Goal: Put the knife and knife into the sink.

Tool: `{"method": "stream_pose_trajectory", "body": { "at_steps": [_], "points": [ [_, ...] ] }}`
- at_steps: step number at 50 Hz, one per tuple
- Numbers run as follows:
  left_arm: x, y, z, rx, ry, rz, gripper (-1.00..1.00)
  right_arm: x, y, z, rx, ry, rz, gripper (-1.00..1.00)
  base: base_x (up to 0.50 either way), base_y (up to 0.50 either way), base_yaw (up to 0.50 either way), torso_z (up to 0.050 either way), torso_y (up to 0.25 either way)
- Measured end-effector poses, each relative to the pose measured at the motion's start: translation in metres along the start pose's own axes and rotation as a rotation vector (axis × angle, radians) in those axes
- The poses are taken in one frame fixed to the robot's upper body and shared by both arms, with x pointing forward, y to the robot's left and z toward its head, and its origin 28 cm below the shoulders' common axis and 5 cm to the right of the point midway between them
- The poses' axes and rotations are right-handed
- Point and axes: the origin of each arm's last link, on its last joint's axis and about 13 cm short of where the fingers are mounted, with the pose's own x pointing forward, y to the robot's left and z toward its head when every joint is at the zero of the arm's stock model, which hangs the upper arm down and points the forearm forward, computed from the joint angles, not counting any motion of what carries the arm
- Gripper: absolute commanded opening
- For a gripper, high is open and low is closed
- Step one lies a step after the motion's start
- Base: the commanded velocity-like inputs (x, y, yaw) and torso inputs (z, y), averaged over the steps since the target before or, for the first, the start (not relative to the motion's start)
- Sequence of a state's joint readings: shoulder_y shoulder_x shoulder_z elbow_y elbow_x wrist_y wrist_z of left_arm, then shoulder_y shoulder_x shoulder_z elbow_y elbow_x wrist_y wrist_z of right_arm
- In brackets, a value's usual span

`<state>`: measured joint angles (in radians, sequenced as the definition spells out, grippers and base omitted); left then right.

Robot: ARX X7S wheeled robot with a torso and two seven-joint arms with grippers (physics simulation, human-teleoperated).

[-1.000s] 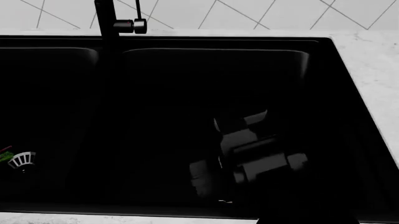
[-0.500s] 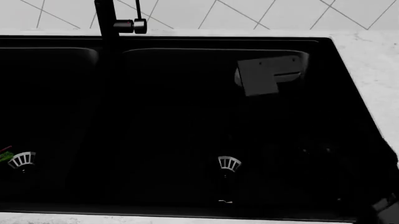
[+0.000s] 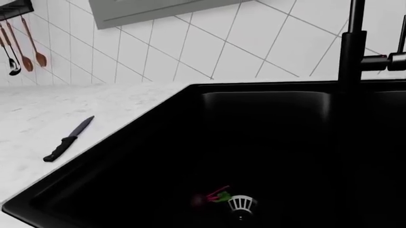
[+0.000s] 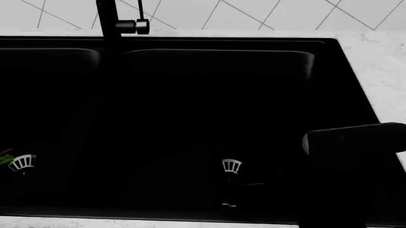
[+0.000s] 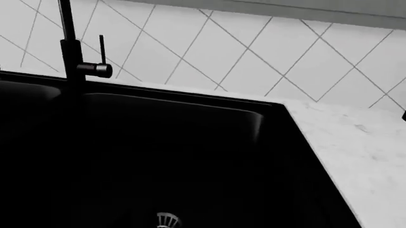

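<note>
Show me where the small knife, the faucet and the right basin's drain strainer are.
small knife (image 3: 68,138), left wrist view, where blade meets handle.
faucet (image 4: 106,21), head view, upright column.
right basin's drain strainer (image 4: 231,166), head view, its centre.

Knives: 1 in view, black-handled knife (image 3: 68,139) on the surface (image 3: 44,109)
Sinks: 1, black sink (image 4: 330,61)
Basins: 2
Drain strainers: 2, left strainer (image 4: 22,163), right strainer (image 4: 232,166)
Faucets: 1, black faucet (image 4: 109,23)
Hanging utensils: 3 on wall (image 3: 22,45)
Small red-green item by left strainer: 1 (image 3: 216,195)
</note>
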<state>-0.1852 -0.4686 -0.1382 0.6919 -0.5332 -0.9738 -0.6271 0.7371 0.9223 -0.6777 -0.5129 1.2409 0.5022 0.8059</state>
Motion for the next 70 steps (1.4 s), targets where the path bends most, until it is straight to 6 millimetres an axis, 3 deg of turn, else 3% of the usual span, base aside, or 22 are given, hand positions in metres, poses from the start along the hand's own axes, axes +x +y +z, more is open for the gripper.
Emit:
{"method": "stream_pose_trajectory", "body": {
  "at_steps": [17, 30, 48, 57, 70],
  "points": [
    [-0.002, 0.004, -0.002, -0.004, -0.003, 0.016, 1.0, -0.064, -0.02, -0.02, 0.046, -0.169, -0.366, 1.0, 0.0, 0.0, 0.0, 0.0, 0.0],
    [-0.004, 0.004, -0.005, -0.012, -0.002, 0.022, 1.0, -0.089, -0.019, -0.015, 0.087, -0.278, -0.477, 1.0, 0.0, 0.0, 0.0, 0.0, 0.0],
    [-0.008, 0.001, -0.001, -0.002, -0.017, 0.003, 1.0, -0.083, -0.024, 0.013, 0.045, -0.339, -0.468, 1.0, 0.0, 0.0, 0.0, 0.0, 0.0],
    [-0.009, 0.001, 0.001, 0.001, -0.023, -0.005, 1.0, -0.078, -0.026, 0.014, 0.058, -0.337, -0.432, 1.0, 0.0, 0.0, 0.0, 0.0, 0.0],
    [-0.01, 0.0, 0.001, 0.005, -0.028, -0.014, 1.0, -0.075, -0.027, 0.01, 0.076, -0.337, -0.4, 1.0, 0.0, 0.49, 0.0, 0.0, 0.0]
  ]
}}
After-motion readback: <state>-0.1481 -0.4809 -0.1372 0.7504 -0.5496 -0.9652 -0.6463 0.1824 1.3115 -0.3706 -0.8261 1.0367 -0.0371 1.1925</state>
